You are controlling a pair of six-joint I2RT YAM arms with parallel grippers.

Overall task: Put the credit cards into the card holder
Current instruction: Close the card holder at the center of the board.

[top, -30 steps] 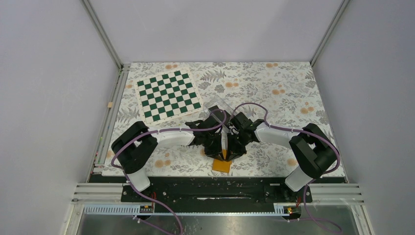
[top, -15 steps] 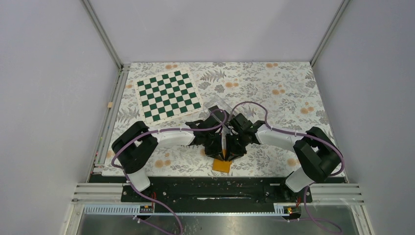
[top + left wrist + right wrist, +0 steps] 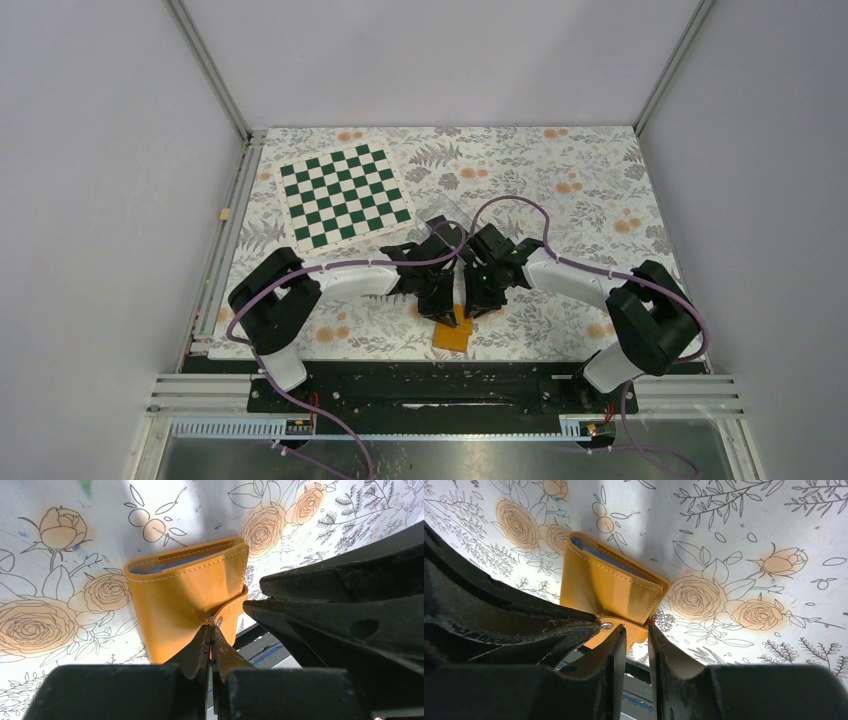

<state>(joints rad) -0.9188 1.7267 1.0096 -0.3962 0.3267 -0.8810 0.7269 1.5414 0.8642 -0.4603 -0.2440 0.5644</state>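
From above, my left gripper and right gripper meet over the card holder at the table's 6 o'clock, with a chessboard at 10. Left wrist: my fingers are clamped on its strap, and the right gripper crowds 3 o'clock. Right wrist: my fingers are slightly apart astride the strap, and the left gripper blocks 9 o'clock.

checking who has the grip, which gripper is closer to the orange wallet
Left. The left gripper is pinched shut on the orange wallet by its snap tab; the right gripper hovers at that tab, jaws slightly apart.
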